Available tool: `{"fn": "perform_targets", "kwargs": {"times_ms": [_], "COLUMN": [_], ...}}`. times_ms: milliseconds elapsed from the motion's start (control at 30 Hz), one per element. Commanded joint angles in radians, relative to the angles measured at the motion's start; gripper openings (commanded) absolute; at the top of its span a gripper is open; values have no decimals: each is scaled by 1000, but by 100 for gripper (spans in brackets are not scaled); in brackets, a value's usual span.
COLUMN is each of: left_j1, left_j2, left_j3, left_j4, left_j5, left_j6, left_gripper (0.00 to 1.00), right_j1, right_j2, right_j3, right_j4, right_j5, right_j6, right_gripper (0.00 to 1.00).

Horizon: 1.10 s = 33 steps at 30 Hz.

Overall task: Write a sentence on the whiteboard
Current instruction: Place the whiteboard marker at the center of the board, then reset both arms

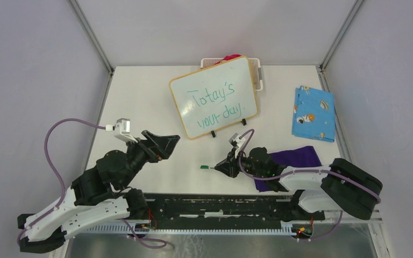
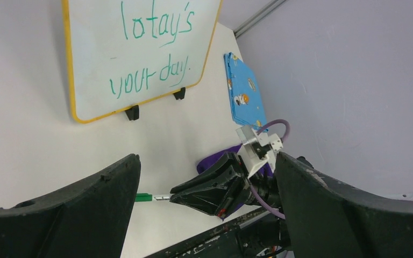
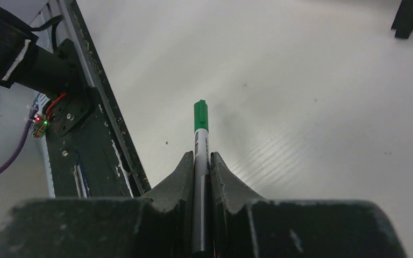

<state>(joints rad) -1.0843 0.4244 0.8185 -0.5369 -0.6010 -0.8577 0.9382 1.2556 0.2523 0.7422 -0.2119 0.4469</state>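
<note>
Two black fingers of the right gripper (image 3: 201, 161) are pressed onto a green marker (image 3: 200, 126). They pinch its pale barrel so that the green end sticks out ahead of the tips. Whether that end is a cap or the pen's tail I cannot tell. The marker lies nearly level, low over the table (image 1: 140, 102), in front of the whiteboard (image 1: 213, 97) and apart from it. It points off towards the whiteboard's front-left, not at the writing face.

The left gripper (image 1: 162, 141) hangs to the front-left of the whiteboard, fingers spread wide, nothing between them. The whiteboard itself stands propped on its two black feet, ahead of both arms. The sentence (image 1: 214, 105) runs across it in green, two lines reading roughly "Totay's your day" and closing with a full stop.

A white basket (image 1: 258, 75) peeps out behind the whiteboard, and a blue patterned cloth (image 1: 313, 114) lies to its right. A purple cloth (image 1: 298, 158) lies to its front-right, under the right arm.

With the full stop in place and the pen held off the board, the writing looks finished; the step in hand seems to be putting the marker away. The next move would call for lowering the pen flat onto bare table in front of the whiteboard. The fingers should part only once it rests there, so it does not roll.
</note>
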Motion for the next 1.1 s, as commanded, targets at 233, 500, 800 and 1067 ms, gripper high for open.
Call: {"fn": "perform_targets", "kwargs": {"times_ms": [233, 500, 800, 1067], "left_j1": [-3, -2, -3, -3], "left_j2": [-31, -45, -26, 102], "left_j3": [-16, -20, 4, 84], "left_j4": [1, -21, -78, -201], "left_j5": [-35, -51, -111, -222], "left_j6": [8, 6, -23, -132], "left_gripper": [100, 100, 100, 100], "right_j1": [-119, -210, -284, -285], "right_j2": [175, 197, 21, -346], "right_j3": [18, -10, -51, 13], "right_j4": [105, 39, -140, -427], "right_j5": [-108, -94, 2, 221], "right_j6": [119, 121, 73, -77], "right_gripper": [16, 42, 70, 88]}}
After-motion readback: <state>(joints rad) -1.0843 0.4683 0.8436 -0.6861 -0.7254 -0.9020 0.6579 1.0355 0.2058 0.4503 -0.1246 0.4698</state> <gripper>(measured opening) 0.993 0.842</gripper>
